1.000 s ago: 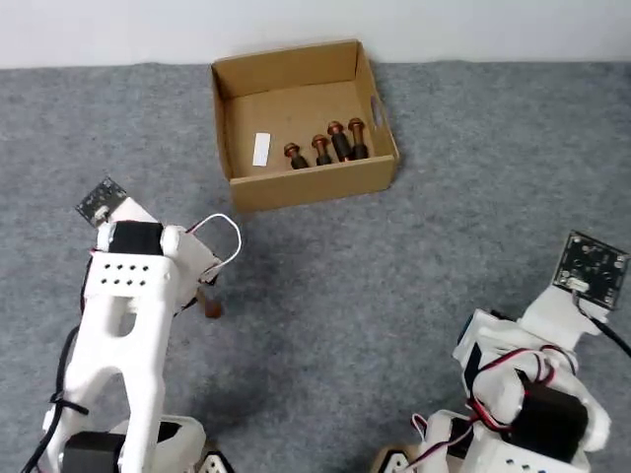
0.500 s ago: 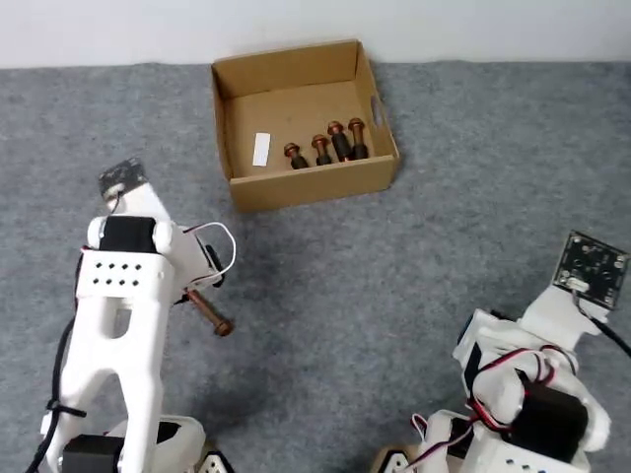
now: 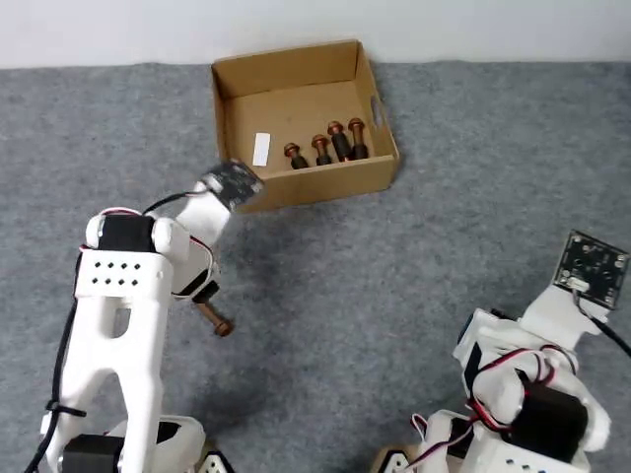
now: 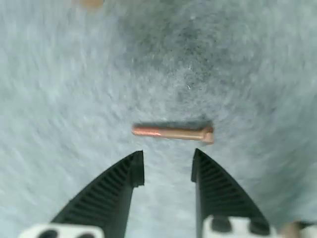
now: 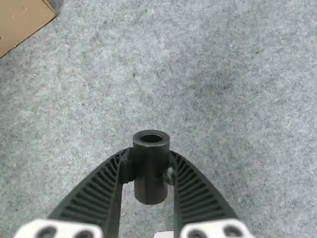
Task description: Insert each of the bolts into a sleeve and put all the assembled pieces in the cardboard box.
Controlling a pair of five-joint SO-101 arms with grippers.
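while left pincer (image 4: 168,155) gapes beside threaded copper bolt (image 4: 173,133), right pincer (image 5: 149,157) clamps black tubular sleeve (image 5: 151,176)

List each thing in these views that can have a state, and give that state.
box: open, four assembled pieces inside
bolt: loose on the table, no sleeve on it
sleeve: empty, gripped
left gripper: open, above bolt
right gripper: shut on sleeve

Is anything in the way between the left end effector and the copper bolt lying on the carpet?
Nothing visible is. The left end effector is open, and the bolt lies flat on the carpet just ahead of its fingertips, with bare carpet between them.
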